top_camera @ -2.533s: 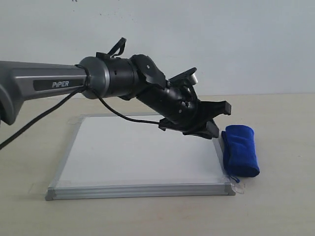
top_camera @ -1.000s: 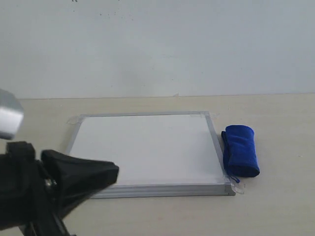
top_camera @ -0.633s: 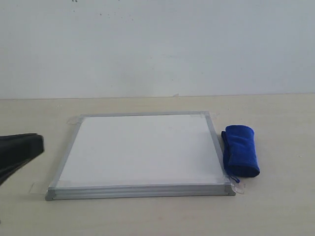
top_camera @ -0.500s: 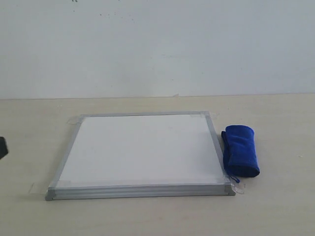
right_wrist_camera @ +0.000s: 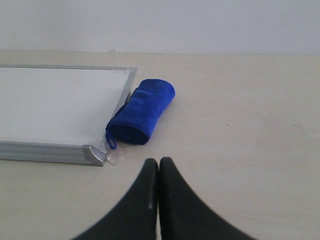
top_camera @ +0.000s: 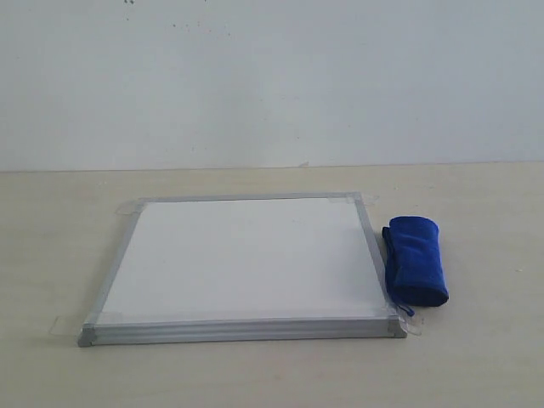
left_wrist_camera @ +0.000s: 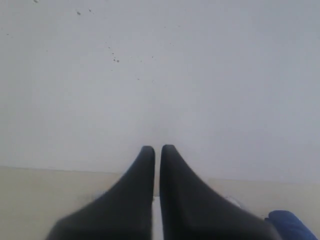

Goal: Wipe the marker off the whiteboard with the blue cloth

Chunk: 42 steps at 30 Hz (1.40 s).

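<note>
Beige tabletop [top_camera: 476,357], blue cloth [top_camera: 415,260] beside whiteboard [top_camera: 242,255], long axis along its right frame, left tool [left_wrist_camera: 157,150] and right tool [right_wrist_camera: 158,162] closed

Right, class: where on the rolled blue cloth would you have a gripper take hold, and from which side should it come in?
Probably mid-length on the blue cloth, from above, with the fingers spanning its short width. It lies as a soft roll along the right edge of the whiteboard, so a sideways approach would meet the frame. The right gripper, shut, looks nearer.
</note>
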Each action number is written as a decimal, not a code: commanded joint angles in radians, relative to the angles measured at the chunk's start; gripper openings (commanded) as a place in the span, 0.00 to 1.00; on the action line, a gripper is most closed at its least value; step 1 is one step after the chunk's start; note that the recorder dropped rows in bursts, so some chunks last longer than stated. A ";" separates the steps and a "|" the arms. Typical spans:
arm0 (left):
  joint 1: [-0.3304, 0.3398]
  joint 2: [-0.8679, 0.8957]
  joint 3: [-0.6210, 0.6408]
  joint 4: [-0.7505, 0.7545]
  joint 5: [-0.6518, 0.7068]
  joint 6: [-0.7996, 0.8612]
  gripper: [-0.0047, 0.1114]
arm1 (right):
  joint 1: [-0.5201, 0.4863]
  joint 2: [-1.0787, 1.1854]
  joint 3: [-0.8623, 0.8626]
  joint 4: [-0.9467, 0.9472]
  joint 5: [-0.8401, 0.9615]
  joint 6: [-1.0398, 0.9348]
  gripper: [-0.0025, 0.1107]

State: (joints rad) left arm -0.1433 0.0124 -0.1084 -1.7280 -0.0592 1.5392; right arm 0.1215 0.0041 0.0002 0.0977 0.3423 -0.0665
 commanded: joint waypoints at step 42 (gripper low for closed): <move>0.053 -0.012 0.062 0.873 0.170 -0.932 0.07 | -0.002 -0.004 0.000 0.000 -0.009 0.000 0.02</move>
State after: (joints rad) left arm -0.0911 0.0020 -0.0492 -1.2850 0.0725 0.9748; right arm 0.1215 0.0041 0.0002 0.0977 0.3423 -0.0665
